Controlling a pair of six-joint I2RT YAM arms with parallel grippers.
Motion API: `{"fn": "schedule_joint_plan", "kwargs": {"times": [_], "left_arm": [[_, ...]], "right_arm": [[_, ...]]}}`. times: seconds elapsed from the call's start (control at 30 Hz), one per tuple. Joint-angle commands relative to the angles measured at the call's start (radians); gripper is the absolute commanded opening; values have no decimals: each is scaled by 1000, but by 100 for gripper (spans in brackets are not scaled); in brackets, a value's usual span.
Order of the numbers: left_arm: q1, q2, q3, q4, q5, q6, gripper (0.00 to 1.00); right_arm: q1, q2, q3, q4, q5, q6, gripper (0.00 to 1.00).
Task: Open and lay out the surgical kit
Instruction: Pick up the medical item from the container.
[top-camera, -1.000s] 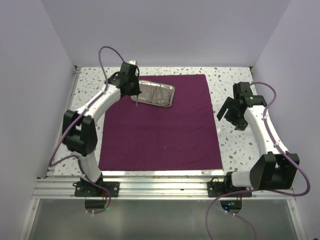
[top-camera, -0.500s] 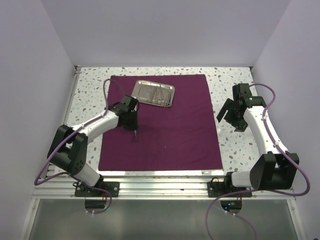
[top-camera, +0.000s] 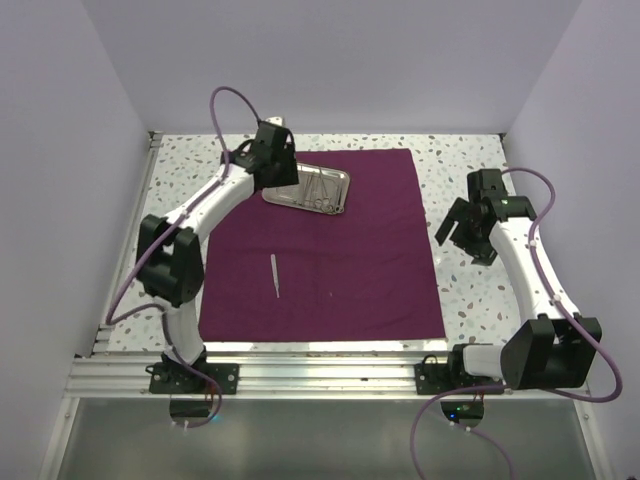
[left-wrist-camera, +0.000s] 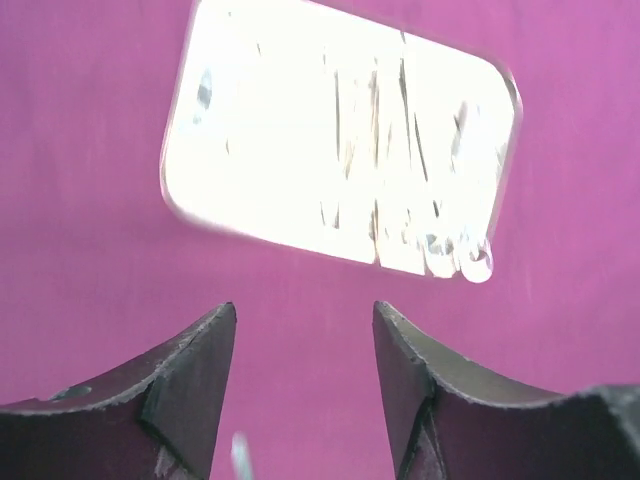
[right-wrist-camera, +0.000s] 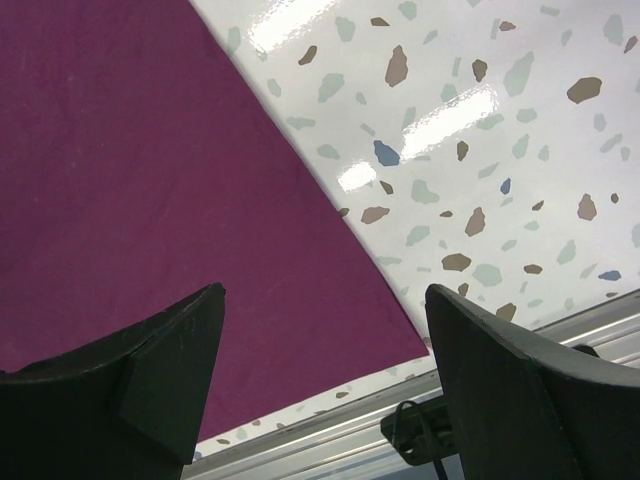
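The surgical kit's dark purple cloth (top-camera: 350, 250) lies spread flat on the table. Its shiny steel tray (top-camera: 292, 182) sits near the cloth's back edge with slim instruments (top-camera: 320, 192) inside. One thin metal instrument (top-camera: 275, 275) lies alone on the cloth, nearer the front. My left gripper (top-camera: 278, 180) hovers at the tray's left end. In the left wrist view that gripper (left-wrist-camera: 305, 320) is open and empty, the glaring tray (left-wrist-camera: 260, 140) just ahead, ring handles (left-wrist-camera: 475, 262) at its corner. My right gripper (top-camera: 458, 232) hangs open over the table right of the cloth, empty (right-wrist-camera: 325, 295).
Speckled white tabletop (top-camera: 470, 290) borders the cloth on the right and back. An aluminium rail (top-camera: 320, 372) runs along the front edge, also seen in the right wrist view (right-wrist-camera: 480, 380). Pale walls enclose the left, back and right.
My left gripper carried a thin instrument from the tray down to the cloth, opened and left it there, then swung back up to the tray. The right arm barely moved.
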Motion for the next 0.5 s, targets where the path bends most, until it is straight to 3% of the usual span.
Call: {"fn": "schedule_joint_plan", "kwargs": {"times": [0.0, 0.2, 0.47], "left_arm": [[28, 166, 137, 12, -49, 16, 60], [53, 450, 495, -16, -48, 28, 56], [103, 652, 691, 26, 0, 44, 53]], "right_arm": [[4, -24, 42, -34, 41, -16, 85], [4, -14, 80, -68, 67, -17, 86], [4, -25, 73, -88, 81, -2, 85]]}}
